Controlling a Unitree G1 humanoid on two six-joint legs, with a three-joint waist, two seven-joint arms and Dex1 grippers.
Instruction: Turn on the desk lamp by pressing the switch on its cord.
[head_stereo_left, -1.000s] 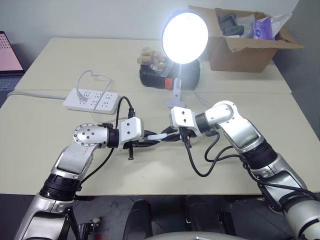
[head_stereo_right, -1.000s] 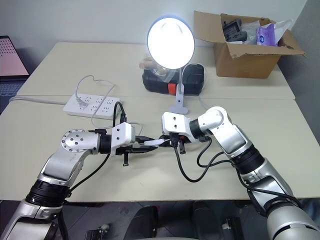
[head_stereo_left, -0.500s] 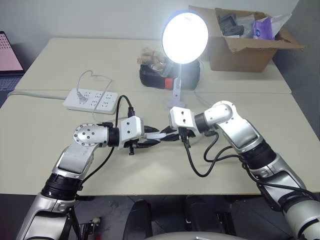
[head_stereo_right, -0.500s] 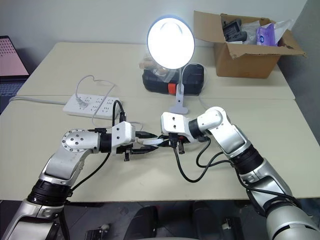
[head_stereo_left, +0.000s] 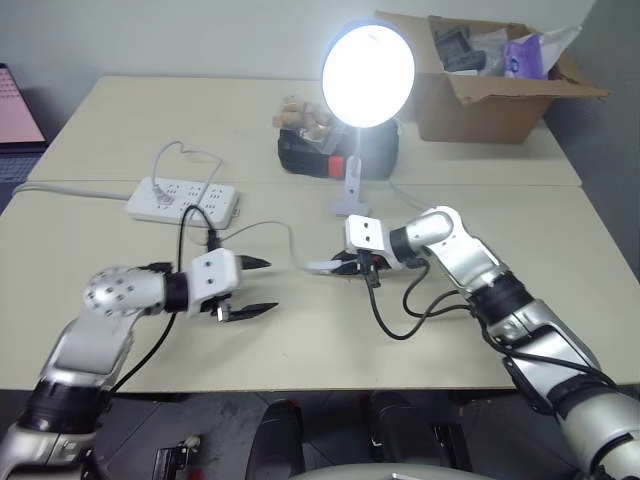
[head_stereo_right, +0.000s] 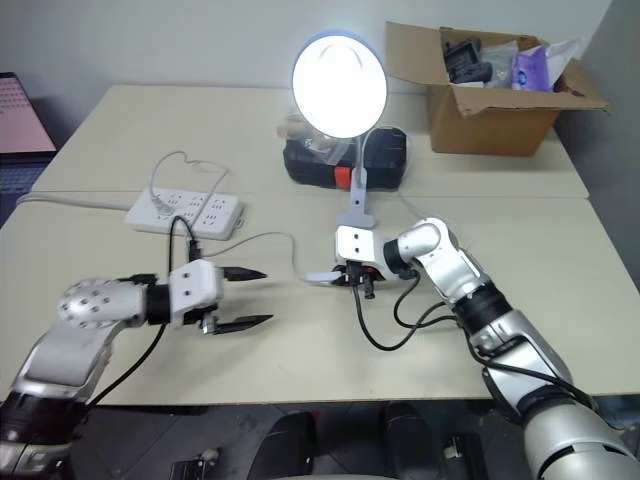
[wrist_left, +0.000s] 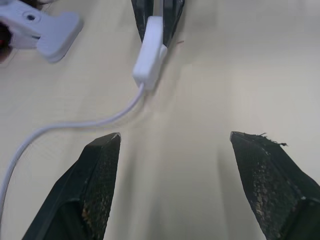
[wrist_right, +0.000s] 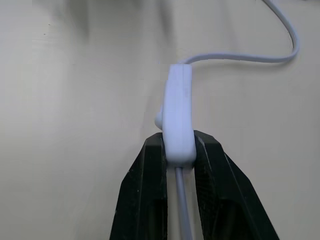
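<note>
The desk lamp (head_stereo_left: 368, 62) stands lit at the middle back, its shade glowing white above a small white base (head_stereo_left: 349, 207). Its thin white cord (head_stereo_left: 262, 227) curves across the table to the switch (head_stereo_left: 322, 266). That switch is a slim white oblong, and my right gripper (head_stereo_left: 340, 264) is shut on one end of it, just above the tabletop. In the right wrist view the switch (wrist_right: 179, 117) sticks out past the two black fingers. My left gripper (head_stereo_left: 258, 287) is open and empty, a hand's width to the left of the switch (wrist_left: 149, 52).
A white power strip (head_stereo_left: 182, 199) lies at the back left. Behind the lamp sits a black case (head_stereo_left: 310, 150), and a cardboard box (head_stereo_left: 490, 90) is at the back right. A laptop (head_stereo_left: 15, 105) is at the left edge. A black cable (head_stereo_left: 395, 315) loops under my right wrist.
My left gripper has opened, let go of the switch and drawn away to the left. The right gripper keeps the switch and has sunk a little. The lamp stays lit.
</note>
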